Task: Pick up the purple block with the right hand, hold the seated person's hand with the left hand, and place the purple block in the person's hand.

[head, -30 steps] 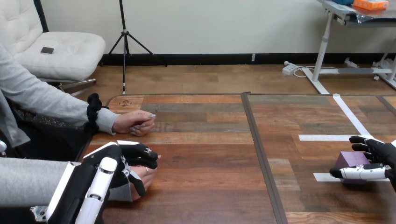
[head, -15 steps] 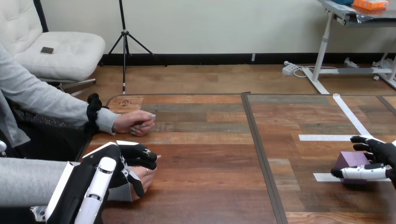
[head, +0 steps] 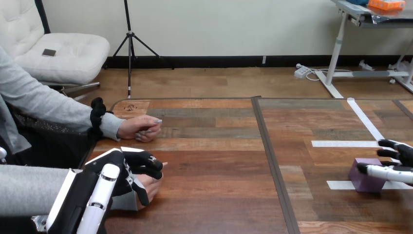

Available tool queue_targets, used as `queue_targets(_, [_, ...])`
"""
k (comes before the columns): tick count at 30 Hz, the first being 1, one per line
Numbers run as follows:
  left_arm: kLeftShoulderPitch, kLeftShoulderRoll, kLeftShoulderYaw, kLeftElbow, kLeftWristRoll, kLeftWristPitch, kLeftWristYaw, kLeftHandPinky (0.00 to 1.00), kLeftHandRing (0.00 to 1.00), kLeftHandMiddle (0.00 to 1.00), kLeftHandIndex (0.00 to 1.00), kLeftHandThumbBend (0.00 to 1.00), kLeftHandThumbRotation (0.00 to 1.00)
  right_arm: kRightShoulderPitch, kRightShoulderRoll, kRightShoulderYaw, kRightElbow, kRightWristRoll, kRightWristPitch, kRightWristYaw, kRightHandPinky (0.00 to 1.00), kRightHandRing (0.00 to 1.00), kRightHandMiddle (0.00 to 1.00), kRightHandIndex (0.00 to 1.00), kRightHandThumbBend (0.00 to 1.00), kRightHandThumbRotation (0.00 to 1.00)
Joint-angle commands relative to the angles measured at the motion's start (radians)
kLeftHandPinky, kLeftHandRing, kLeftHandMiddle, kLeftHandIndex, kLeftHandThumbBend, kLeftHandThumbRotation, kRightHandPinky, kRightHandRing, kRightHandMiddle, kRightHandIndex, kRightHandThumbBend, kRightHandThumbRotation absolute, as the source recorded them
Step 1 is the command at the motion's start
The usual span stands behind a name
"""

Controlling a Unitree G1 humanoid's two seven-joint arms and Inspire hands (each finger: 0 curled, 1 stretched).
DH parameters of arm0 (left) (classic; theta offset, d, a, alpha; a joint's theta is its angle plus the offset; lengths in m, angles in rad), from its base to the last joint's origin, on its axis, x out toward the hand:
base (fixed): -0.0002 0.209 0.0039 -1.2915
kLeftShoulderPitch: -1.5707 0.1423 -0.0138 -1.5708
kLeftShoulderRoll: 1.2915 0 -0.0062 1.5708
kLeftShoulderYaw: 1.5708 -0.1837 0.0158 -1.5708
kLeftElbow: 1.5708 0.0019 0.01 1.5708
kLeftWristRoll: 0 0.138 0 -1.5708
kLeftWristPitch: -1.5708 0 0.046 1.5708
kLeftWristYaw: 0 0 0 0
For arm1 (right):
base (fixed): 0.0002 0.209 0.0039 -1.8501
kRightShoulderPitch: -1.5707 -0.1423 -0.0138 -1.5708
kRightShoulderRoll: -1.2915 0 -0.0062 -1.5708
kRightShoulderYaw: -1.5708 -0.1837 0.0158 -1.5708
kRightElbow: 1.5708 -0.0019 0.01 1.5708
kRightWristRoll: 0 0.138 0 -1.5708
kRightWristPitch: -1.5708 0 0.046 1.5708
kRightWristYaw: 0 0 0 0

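Purple cube block unlifted at right; right hand straddling, fingers uncurled. Left hand hovering above person's near hand. Pending: grasp, delivery.

Wooden table with plank top, dark seam lengthwise between left hand and right hand, white tape strip just beyond right hand, second strip on its near side, angled strip farther off, person's far hand resting beyond left hand.

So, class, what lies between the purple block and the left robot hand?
Only bare table and its dark seam separate block and left robot hand, per the head view.
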Motion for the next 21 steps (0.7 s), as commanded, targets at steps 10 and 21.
queue_targets(10, [-0.052,0.005,0.010,-0.012,-0.001,-0.029,-0.001,0.27,0.57,0.58,0.54,0.32,0.93,-0.019,0.008,0.042,-0.015,-0.055,-0.007,-0.081,0.61,0.59,0.65,0.71,0.75,0.00])
queue_targets(21, [-0.042,0.009,0.012,-0.040,0.007,0.004,0.014,0.27,0.57,0.58,0.53,0.32,0.94,-0.012,0.005,0.071,-0.006,-0.101,-0.045,-0.157,0.53,0.53,0.56,0.58,0.78,0.00])
